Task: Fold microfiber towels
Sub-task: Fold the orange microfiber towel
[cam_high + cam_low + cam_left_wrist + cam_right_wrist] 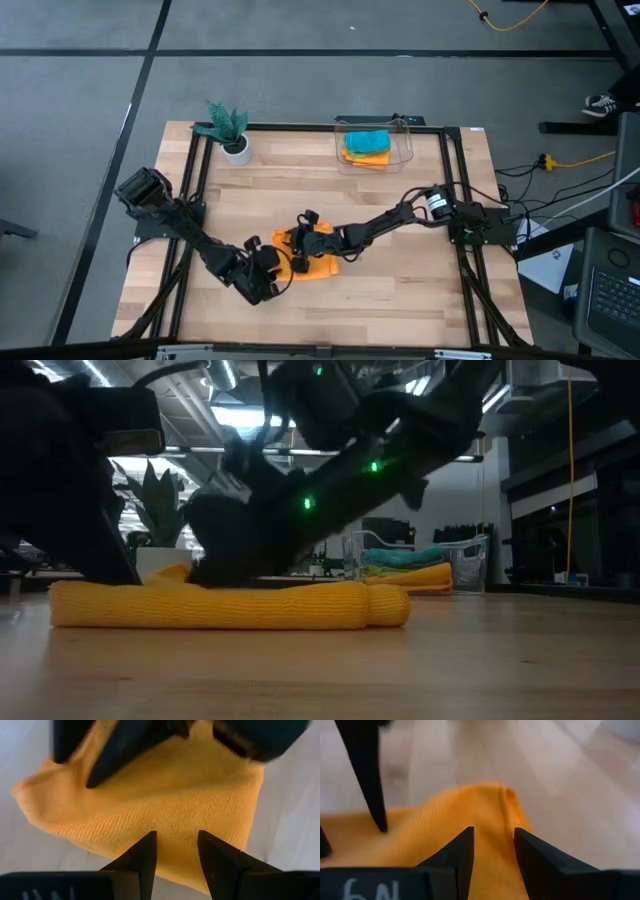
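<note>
An orange microfiber towel (322, 268) lies folded flat on the wood table, a rolled fold (388, 605) at its right end. My left gripper (274, 272) is open over the towel's near left corner (165, 800), slanting down. My right gripper (305, 236) reaches in from the right, open, over the towel's far part (445, 817). Its dark fingers (112, 757) also show in the left wrist view. More towels, teal and orange (366, 146), lie in the clear bin. My left gripper's fingertips (148, 845) stand just over the towel's near edge; I cannot tell whether they touch it. My right gripper's fingers (235, 568) sit low on the towel's top side, slanting down from the table's right. Whether any cloth lies between them I cannot tell.
A clear plastic bin (400, 152) stands at the far edge, right of the middle. It also shows behind the towel (470, 560). A small plant in a white pot (232, 132) stands at the far left. Bare wood lies near and right of the towel.
</note>
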